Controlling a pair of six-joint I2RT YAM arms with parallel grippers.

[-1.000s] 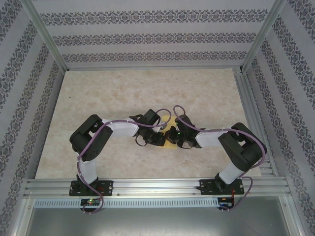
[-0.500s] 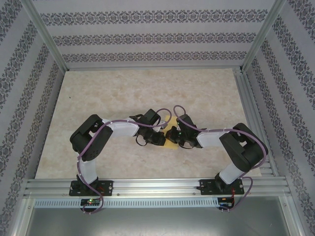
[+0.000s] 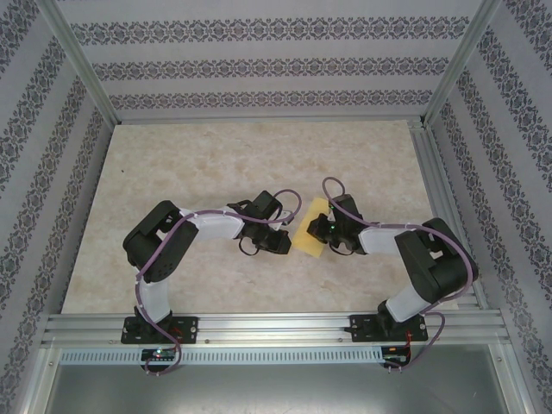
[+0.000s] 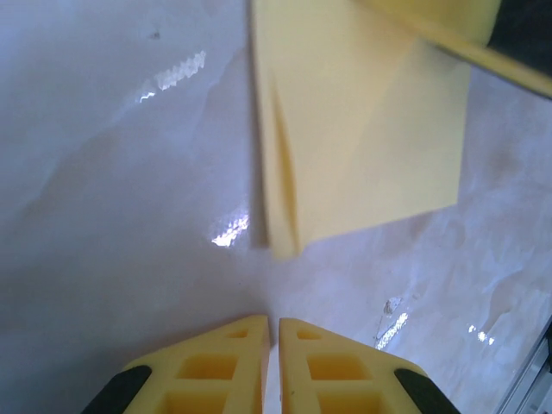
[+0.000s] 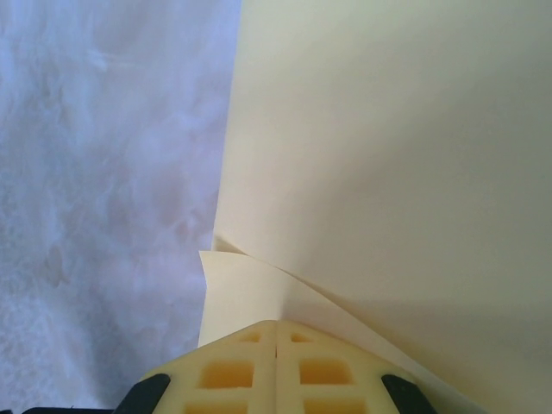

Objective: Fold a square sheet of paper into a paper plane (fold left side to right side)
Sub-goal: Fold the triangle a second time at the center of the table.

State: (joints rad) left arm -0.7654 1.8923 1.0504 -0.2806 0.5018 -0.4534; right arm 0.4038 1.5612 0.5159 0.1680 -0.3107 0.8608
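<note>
The square sheet of paper (image 3: 309, 235) is yellow, folded into layers, and lies on the table between my two grippers. In the left wrist view its folded edge and near corner (image 4: 371, 129) lie flat just ahead of my left gripper (image 4: 272, 323), which is shut with nothing between its fingers and a little short of the paper. My right gripper (image 5: 276, 326) is shut on an edge of the paper (image 5: 388, 155); the upper layer rises from its fingertips and a lower flap (image 5: 241, 297) lies beneath. From above, the left gripper (image 3: 285, 243) is left of the sheet and the right gripper (image 3: 322, 229) at its right edge.
The pale marbled table (image 3: 216, 164) has open surface behind and to the left of the arms. An aluminium frame rail (image 3: 440, 198) runs along the right side, another along the front (image 3: 276, 328). Patterned walls enclose the cell.
My right gripper has moved right and slightly back, drawing the paper's layer with it, so more yellow paper shows between the grippers. The left arm has stayed put.
</note>
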